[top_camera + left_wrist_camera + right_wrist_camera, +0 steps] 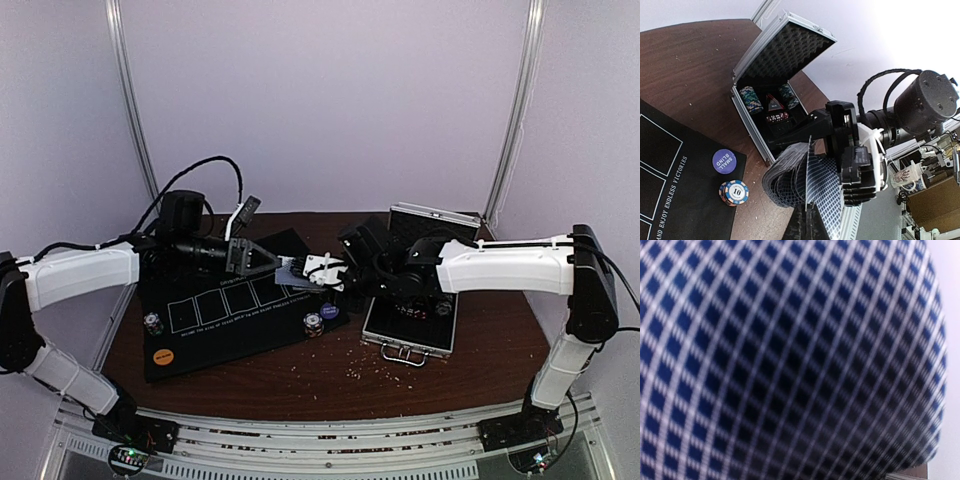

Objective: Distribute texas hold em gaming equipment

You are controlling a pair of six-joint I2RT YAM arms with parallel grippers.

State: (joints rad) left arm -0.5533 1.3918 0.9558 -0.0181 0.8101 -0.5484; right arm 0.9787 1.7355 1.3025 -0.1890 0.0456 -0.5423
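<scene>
Cards (790,182) hang fanned in mid-air between the two arms, over the right edge of the mat (215,335) and just left of the open case (405,330); the right gripper (310,268) holds the fan from the right, jaws part-way closed across its thickness; the left gripper (272,262) is closed tight, apparently on the edge of a single card, though the contact itself is hard to see. The right wrist view is mostly filled by a card back and shows little else. Handling, as judged: each card is light, thin, flexible and slick; neighbours slide on one another, so a pull on one may drag others out; the bowed fan suggests the pack flexes under grip. Take hold at an exposed edge or corner, flat faces against the pads; draw in the card's own plane. Chips (734,193) and the purple disc (723,161) lie at the mat's near right corner; more chips rest in the case.
</scene>
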